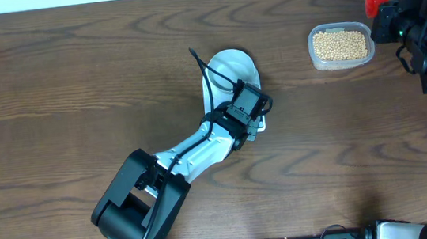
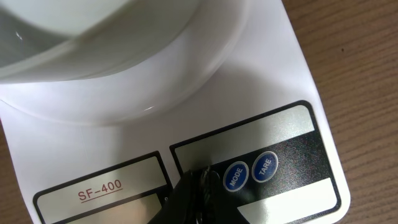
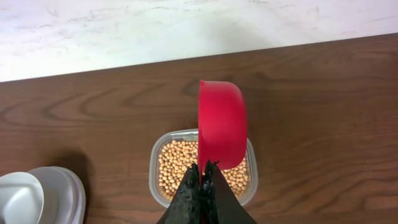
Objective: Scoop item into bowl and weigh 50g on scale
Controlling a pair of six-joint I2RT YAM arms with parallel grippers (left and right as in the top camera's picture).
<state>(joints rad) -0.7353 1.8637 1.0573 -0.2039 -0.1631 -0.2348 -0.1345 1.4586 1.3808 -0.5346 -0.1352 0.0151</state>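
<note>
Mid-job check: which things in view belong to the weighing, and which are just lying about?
In the job: beans, tub, red scoop in the right pincer, bowl, scale, left pincer at the scale's buttons.
Lying about: nothing loose shows; only the table.

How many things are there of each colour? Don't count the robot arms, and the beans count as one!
White: 2, bowl and scale
Red: 1, scoop
Clear: 1, tub
Tan-yellow: 1, beans
Total: 5
</note>
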